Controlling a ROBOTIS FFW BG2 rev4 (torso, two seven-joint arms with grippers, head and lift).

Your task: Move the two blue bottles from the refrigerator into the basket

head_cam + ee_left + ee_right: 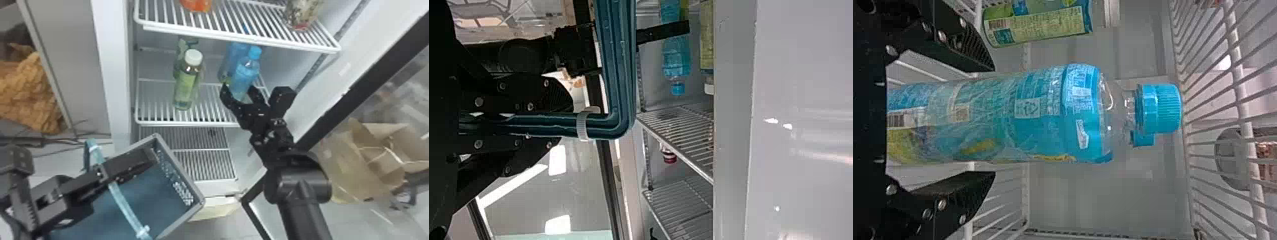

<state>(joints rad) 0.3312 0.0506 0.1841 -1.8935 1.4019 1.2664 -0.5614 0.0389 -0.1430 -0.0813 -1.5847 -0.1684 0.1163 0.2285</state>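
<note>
In the head view, my right gripper (237, 95) is at the middle shelf with its fingers apart around the lower part of the front blue bottle (246, 71). A second blue bottle (229, 60) stands just behind it. Seen from the right wrist, the open right gripper (985, 121) has the front blue bottle (1043, 112) between its fingers, with space on both sides. My left gripper (102, 174) is at the basket (178, 169) at lower left; in the left wrist view that left gripper (564, 122) is shut on the basket's blue handle (614, 100).
Green bottles (186, 84) stand on the same shelf, left of the blue ones. Above runs a wire shelf (255, 40) holding an orange item (196, 4) and a jar (303, 14). The fridge's side wall (119, 79) is at left, and a paper bag (360, 159) lies at right.
</note>
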